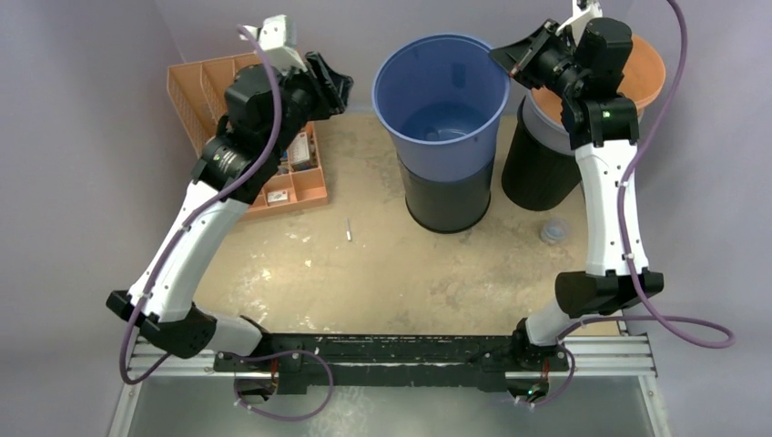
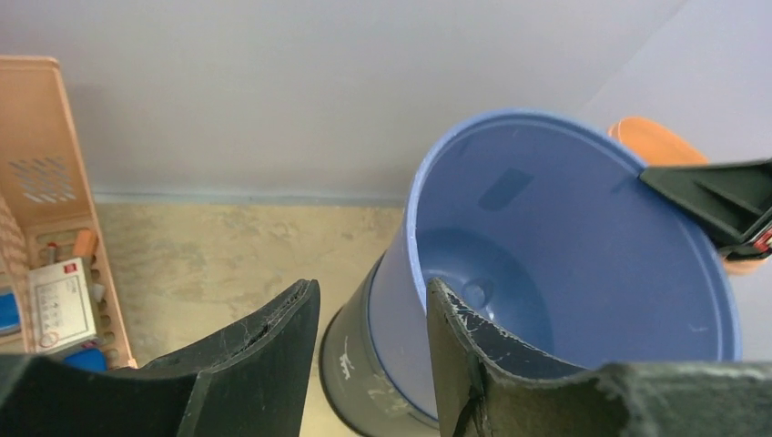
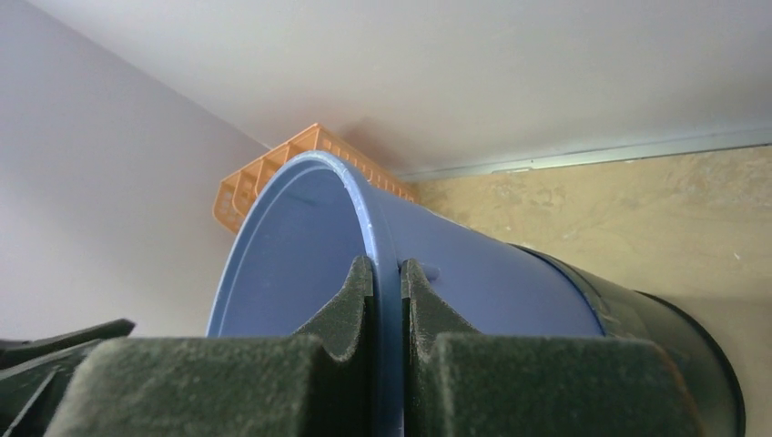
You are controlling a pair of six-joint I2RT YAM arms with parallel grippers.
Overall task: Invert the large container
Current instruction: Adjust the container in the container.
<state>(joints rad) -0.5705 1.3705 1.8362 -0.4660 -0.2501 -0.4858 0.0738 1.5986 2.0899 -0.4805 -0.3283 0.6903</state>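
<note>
The large container [image 1: 443, 127] is a blue bucket with a dark grey lower part, standing upright, mouth up, at the back middle of the table. My right gripper [image 1: 506, 56] is shut on its right rim, one finger inside and one outside [image 3: 386, 278]. My left gripper [image 1: 335, 86] is open and empty, held left of the bucket and apart from it. In the left wrist view the bucket [image 2: 564, 264] lies ahead beyond my open fingers [image 2: 373, 305].
An orange compartment tray [image 1: 196, 86] with small items stands at the back left under my left arm. A black cylinder with an orange lid [image 1: 646, 68] stands right of the bucket. A small screw [image 1: 348, 228] and a grey cap [image 1: 553, 231] lie on the table.
</note>
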